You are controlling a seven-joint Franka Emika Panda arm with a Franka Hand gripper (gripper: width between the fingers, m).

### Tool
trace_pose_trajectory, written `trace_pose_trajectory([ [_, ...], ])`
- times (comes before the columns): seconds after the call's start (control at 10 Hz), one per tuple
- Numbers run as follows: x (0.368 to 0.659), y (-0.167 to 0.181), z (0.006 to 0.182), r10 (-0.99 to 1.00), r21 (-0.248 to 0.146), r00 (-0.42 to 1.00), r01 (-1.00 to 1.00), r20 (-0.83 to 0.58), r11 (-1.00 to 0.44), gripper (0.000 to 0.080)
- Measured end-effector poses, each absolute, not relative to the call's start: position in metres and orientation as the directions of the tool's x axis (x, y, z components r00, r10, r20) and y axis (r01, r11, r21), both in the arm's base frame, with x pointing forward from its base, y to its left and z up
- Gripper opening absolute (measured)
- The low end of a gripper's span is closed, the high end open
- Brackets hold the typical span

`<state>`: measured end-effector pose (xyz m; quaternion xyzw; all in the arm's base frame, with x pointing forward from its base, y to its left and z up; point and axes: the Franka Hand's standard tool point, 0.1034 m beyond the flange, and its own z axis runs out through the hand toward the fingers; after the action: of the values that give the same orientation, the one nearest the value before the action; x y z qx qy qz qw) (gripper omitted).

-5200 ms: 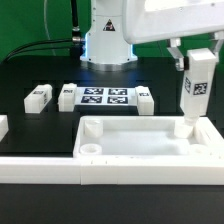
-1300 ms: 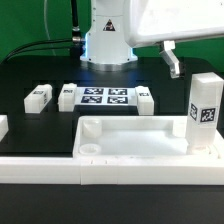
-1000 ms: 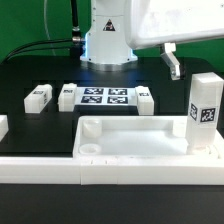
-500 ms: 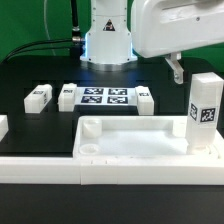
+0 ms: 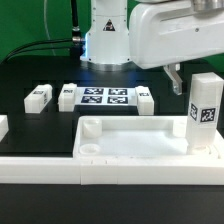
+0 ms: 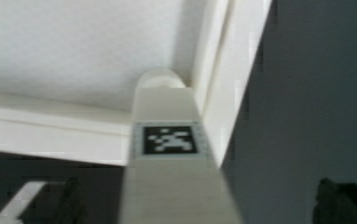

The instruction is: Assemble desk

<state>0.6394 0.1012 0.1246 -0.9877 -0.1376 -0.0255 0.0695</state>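
Observation:
The white tray-like tabletop (image 5: 130,141) lies at the front, rim up. One white square leg (image 5: 204,110) with a black-and-white tag stands upright in its corner socket at the exterior view's right. My gripper (image 5: 178,80) hangs open around that leg's top and holds nothing. One grey finger (image 5: 176,77) shows below the white hand. In the wrist view the same leg (image 6: 171,160) runs between my spread fingers (image 6: 24,205), apart from both, with the tabletop (image 6: 77,50) beyond it.
Loose white legs lie flat behind the tabletop, one (image 5: 38,96) at the left, one (image 5: 67,96) and one (image 5: 143,98) beside the marker board (image 5: 104,97). A long white border rail (image 5: 100,172) runs along the front. The robot base (image 5: 107,40) stands at the back.
Five seconds ago my gripper was shut on the leg over the socket. It has since let go and the open hand has drifted right and lower. The leg stays upright.

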Motion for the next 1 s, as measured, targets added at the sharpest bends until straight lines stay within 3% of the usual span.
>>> trace_pose_trajectory([
  [0.4, 0.639, 0.100, 0.123, 0.241, -0.131, 0.969, 0.247, 0.063, -0.960, 0.0648],
  [0.7, 0.642, 0.090, 0.123, 0.097, -0.078, 0.995, 0.099, 0.032, -0.992, 0.0648],
  [1.0, 0.639, 0.089, 0.122, 0.111, -0.080, 0.994, 0.112, 0.013, -0.990, 0.0648],
])
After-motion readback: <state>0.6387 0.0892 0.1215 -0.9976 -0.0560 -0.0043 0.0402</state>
